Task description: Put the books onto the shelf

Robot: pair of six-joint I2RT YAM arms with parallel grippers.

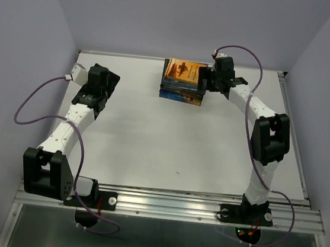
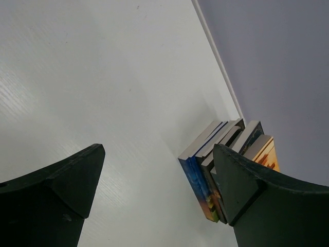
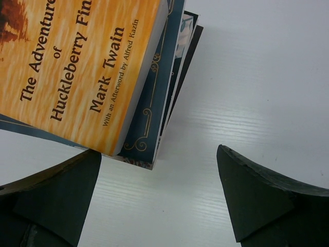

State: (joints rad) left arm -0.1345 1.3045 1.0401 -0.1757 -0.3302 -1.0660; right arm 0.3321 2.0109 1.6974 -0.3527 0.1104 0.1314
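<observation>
The books (image 1: 183, 81) lie in one flat stack at the back middle of the white table (image 1: 167, 153), an orange cover on top. In the right wrist view the books (image 3: 77, 67) show an orange "Huckleberry Finn" cover over dark blue ones. My right gripper (image 1: 208, 78) hovers at the stack's right edge, open and holding nothing; in its own view the right gripper (image 3: 159, 150) is over bare table beside the stack's corner. My left gripper (image 1: 110, 87) is open and empty at the back left, well away from the stack. Its camera sees the left gripper (image 2: 158, 149) and the books (image 2: 198, 177) by the wall. The shelf is out of view.
Lilac walls close in the table at the back and both sides. A raised rail (image 1: 292, 132) runs along the right edge, and a metal rail (image 1: 173, 205) carries both arm bases at the near edge.
</observation>
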